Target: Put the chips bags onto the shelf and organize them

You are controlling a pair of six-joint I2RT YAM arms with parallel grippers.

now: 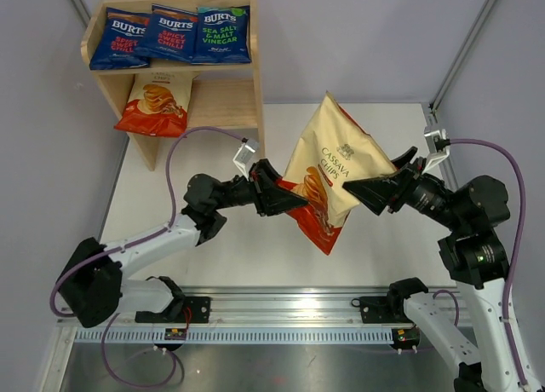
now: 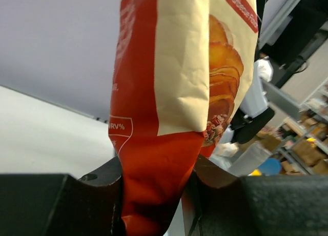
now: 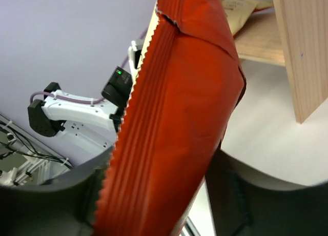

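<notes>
The jaws of the left gripper [image 1: 294,202] are clamped on the red-orange lower part of a large cream chips bag [image 1: 332,166]. Those of the right gripper [image 1: 351,187] stand on either side of the bag's crimped red edge, and I cannot tell whether they press it. The bag hangs tilted in the air between the two arms, above the table [image 1: 383,256] and near the shelf [image 1: 258,94], where three dark blue bags [image 1: 174,32] lie side by side on the top tier and a second cream bag [image 1: 157,102] lies on the lower tier.
</notes>
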